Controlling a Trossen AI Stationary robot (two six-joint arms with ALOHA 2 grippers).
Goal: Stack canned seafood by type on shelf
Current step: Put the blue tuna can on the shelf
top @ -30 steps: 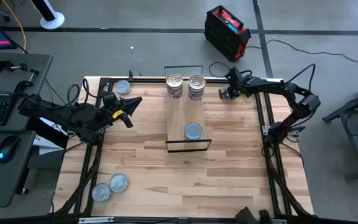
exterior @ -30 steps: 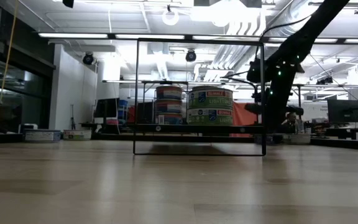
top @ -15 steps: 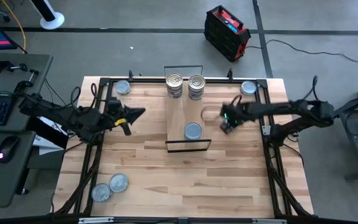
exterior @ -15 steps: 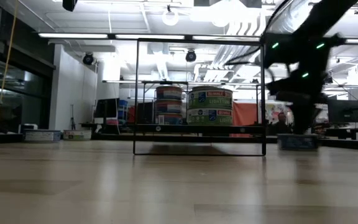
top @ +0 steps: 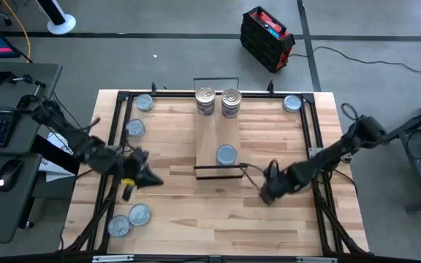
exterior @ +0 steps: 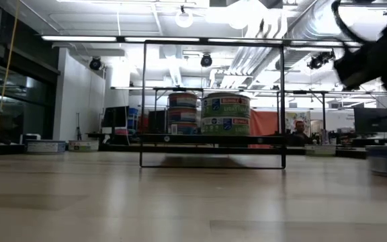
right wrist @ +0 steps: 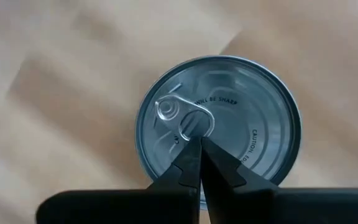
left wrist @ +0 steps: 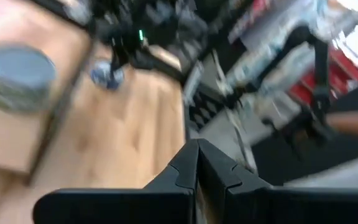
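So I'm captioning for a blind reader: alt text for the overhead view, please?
A wooden shelf mid-table holds two stacks of tins and a single tin. The closed left hand and right hand hover nearby, with loose tins scattered around.

Light: bright, even, from long white ceiling tube lamps (exterior: 113,38)
Blur: left wrist view smeared; low view's right edge blurred
Shadows: faint

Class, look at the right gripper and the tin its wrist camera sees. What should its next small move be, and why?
Probably keep the right gripper shut and go on moving the tin. Its fingers are pressed shut, with the tips pointing at the lid of a ring-pull tin, and the tin is travelling with them. The left gripper, also shut, is over the table's left side, holding nothing.
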